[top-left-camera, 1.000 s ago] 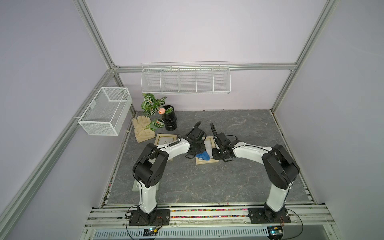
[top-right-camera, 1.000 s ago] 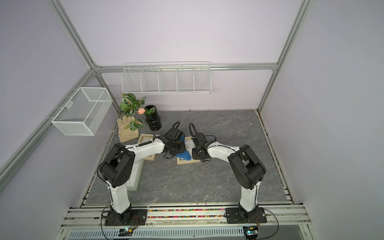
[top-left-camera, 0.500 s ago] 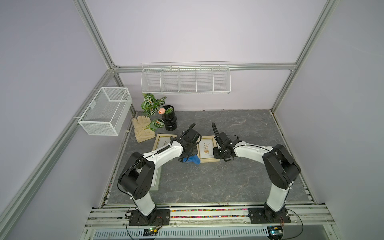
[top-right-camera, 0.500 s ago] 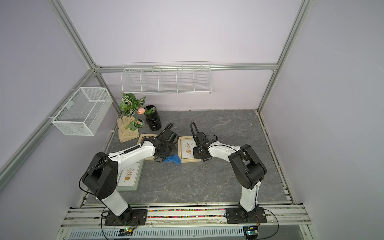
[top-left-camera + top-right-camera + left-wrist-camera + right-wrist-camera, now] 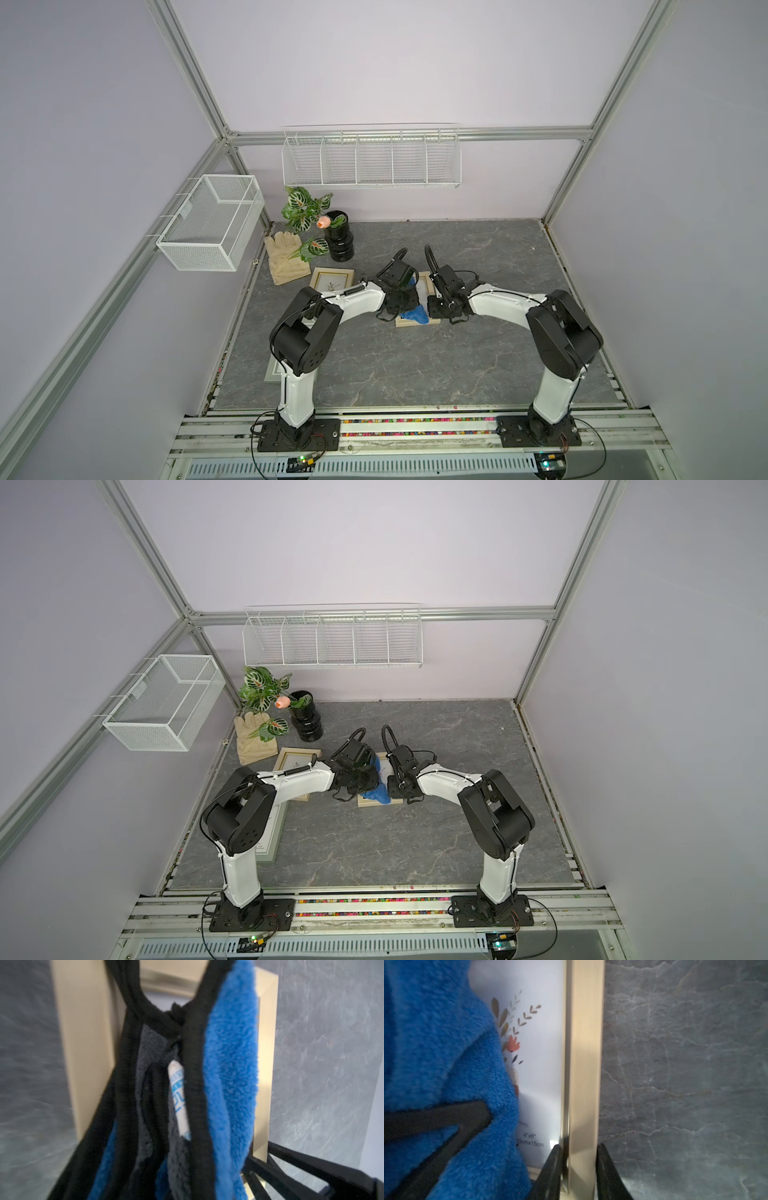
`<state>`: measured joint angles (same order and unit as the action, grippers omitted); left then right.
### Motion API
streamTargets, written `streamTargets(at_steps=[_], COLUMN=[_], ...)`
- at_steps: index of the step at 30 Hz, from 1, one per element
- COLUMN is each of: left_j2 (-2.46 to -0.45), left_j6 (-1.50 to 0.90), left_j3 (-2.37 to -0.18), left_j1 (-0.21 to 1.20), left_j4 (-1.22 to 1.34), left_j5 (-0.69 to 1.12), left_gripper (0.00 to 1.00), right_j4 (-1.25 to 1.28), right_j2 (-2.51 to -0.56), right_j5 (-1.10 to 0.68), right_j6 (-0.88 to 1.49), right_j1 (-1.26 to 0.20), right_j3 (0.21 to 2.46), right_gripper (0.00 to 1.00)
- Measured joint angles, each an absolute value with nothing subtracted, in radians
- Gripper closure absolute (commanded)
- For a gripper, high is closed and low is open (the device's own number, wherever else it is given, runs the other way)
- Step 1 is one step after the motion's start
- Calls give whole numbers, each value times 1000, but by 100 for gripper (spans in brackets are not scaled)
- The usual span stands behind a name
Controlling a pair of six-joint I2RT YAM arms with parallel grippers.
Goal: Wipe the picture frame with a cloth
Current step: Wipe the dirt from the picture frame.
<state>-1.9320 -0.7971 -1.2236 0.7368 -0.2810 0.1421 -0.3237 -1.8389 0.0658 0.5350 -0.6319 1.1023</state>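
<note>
On picture frame (image 5: 583, 1064) edge: right fingers (image 5: 553, 1169) clamped | left fingers (image 5: 436, 1116) pinching cloth (image 5: 436, 1043)

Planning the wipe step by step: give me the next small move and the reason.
Probably drag the cloth, pinched in the left gripper, across the glass toward the right gripper: that gripper clamps the picture frame by its rail, and the glass beside it lies uncovered.
</note>
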Motion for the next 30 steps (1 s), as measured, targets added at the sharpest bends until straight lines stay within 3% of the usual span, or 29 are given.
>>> streamTargets(at_steps=[10, 18, 24, 30], left_j2=[-1808, -1578, -1621, -1802], left_j6=[-774, -693, -694, -725], left_j3=[-1093, -1003, -1083, -1148], left_j1=[717, 637, 740, 761], left_j4=[-302, -548, -430, -296], left_j5=[64, -105, 9, 129], left_gripper=[100, 100, 100, 100], right_j4=[-330, -328, -328, -327], right_j2=[-1839, -1839, -1838, -1838], right_j5=[62, 82, 83, 83], right_j6=[534, 535, 535, 535], right_j1=[-633, -629, -629, -629], right_j3=[1105, 1105, 1105, 1104], right_gripper=[80, 80, 80, 80])
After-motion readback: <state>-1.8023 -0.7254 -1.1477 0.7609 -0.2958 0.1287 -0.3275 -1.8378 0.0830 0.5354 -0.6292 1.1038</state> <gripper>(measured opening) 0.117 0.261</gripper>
